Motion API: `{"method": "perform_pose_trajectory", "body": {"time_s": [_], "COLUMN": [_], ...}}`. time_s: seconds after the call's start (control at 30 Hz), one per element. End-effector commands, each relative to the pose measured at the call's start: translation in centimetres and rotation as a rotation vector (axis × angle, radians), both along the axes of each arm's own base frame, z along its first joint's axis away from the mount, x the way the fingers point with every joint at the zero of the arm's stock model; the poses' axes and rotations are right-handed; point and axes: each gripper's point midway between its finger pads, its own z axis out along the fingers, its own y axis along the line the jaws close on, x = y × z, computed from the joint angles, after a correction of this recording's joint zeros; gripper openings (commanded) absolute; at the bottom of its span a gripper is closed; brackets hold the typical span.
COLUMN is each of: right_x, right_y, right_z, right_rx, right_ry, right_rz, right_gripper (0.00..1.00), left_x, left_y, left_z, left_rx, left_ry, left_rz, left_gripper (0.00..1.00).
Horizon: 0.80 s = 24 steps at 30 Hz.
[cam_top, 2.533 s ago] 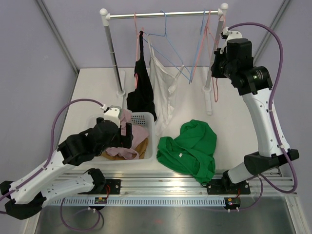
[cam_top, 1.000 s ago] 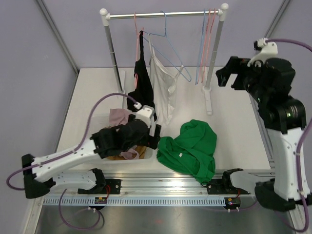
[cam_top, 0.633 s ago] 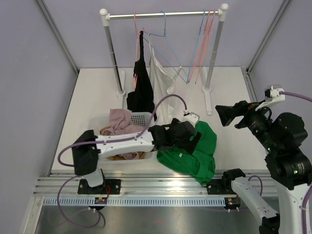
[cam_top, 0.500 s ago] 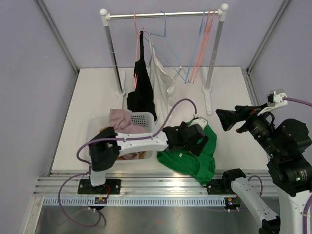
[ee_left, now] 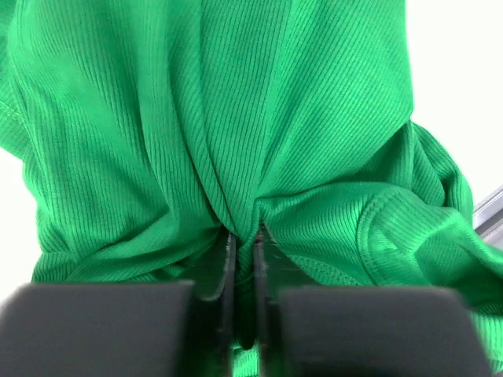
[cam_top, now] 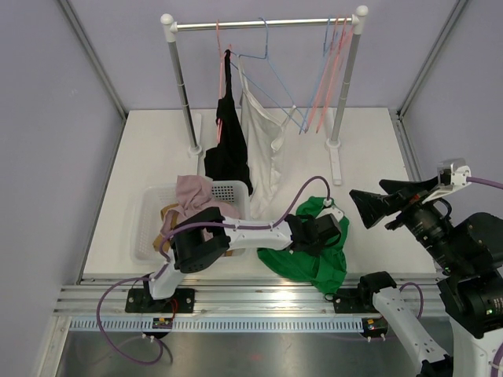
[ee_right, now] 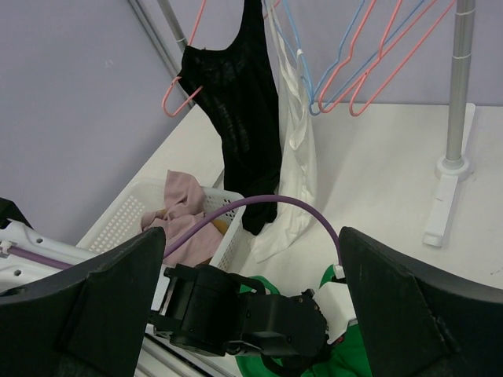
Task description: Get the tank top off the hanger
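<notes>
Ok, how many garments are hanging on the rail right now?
2: a black tank top toward the left end of the rail, and a white tank top right beside it, on its right. A third could hide behind them, but none shows.

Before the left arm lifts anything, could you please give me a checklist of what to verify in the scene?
1. Left claw shut on a fold of the green top: ok.
2. Right claw open and empty: ok.
3. Green top lying loose on the table: ok.
4. How many layers are pinched: cannot tell.
5. Black tank top and white tank top off the rail: not ok, both hang there.
</notes>
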Motion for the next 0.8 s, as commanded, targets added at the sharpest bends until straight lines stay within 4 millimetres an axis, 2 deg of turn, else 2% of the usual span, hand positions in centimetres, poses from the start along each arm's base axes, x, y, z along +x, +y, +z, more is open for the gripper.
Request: {"method": "perform_pose_trajectory", "body": {"time_s": [0.0, 0.07, 0.1, 0.17, 0.2, 0.23, 0.3, 0.33, 0.37, 0.4, 0.43, 0.53, 0.67, 0.73, 0.77], "right_x": [-0.3, -0.3, -0.3, -0.4, -0.4, -0.4, -0.5, -0.4, -0.4, -0.5, -0.4, -0.5, -0.6, -0.5, -0.5], "right_y": [0.5, 0.5, 0.4, 0.4, 0.4, 0.4, 0.4, 0.4, 0.4, 0.4, 0.4, 0.3, 0.4, 0.6, 0.7], "right_z": [0.8, 0.8, 0.8, 0.8, 0.8, 0.8, 0.7, 0.7, 0.7, 0.7, 0.7, 0.8, 1.2, 1.3, 1.4], "right_rx": [-0.006, -0.008, -0.010, -0.010, -0.011, -0.012, -0.013, -0.014, -0.014, -0.015, -0.015, -0.017, -0.013, -0.008, -0.001], "right_ry": [-0.045, -0.043, -0.046, -0.046, -0.048, -0.047, -0.047, -0.047, -0.048, -0.050, -0.049, -0.055, -0.068, -0.066, -0.069], "right_rz": [0.034, 0.037, 0.035, 0.035, 0.033, 0.033, 0.032, 0.032, 0.035, 0.033, 0.032, 0.030, 0.038, 0.044, 0.052], "right_gripper": [1.00, 0.99, 1.00, 1.00, 0.99, 0.99, 1.00, 0.99, 0.99, 1.00, 0.99, 0.99, 0.99, 0.99, 1.00], "left_x": [-1.2, -0.8, -0.6, 0.2, 0.6, 0.9, 1.9, 2.3, 2.9, 3.1, 3.4, 4.0, 4.7, 5.7, 5.7], "left_y": [1.0, 1.0, 1.0, 1.4, 1.9, 2.4, 4.0, 4.8, 5.7, 6.8, 7.9, 10.9, 16.1, 18.5, 20.0], "left_z": [-0.5, 1.8, 4.5, 8.1, 11.7, 13.3, 16.5, 19.3, 21.0, 21.8, 24.2, 26.5, 30.3, 30.5, 30.7], "left_rx": [0.025, -0.008, -0.056, -0.106, -0.159, -0.174, -0.183, -0.223, -0.233, -0.216, -0.254, -0.245, -0.262, -0.247, -0.264], "left_ry": [0.026, -0.014, -0.043, -0.106, -0.147, -0.177, -0.250, -0.287, -0.324, -0.336, -0.360, -0.408, -0.476, -0.482, -0.474], "left_rz": [-0.031, -0.022, -0.027, -0.004, 0.004, 0.017, 0.057, 0.077, 0.106, 0.121, 0.144, 0.196, 0.293, 0.348, 0.366], "left_gripper": [0.00, 0.00, 0.00, 0.00, 0.00, 0.00, 0.00, 0.00, 0.00, 0.00, 0.00, 0.00, 0.00, 0.00, 0.00]}}
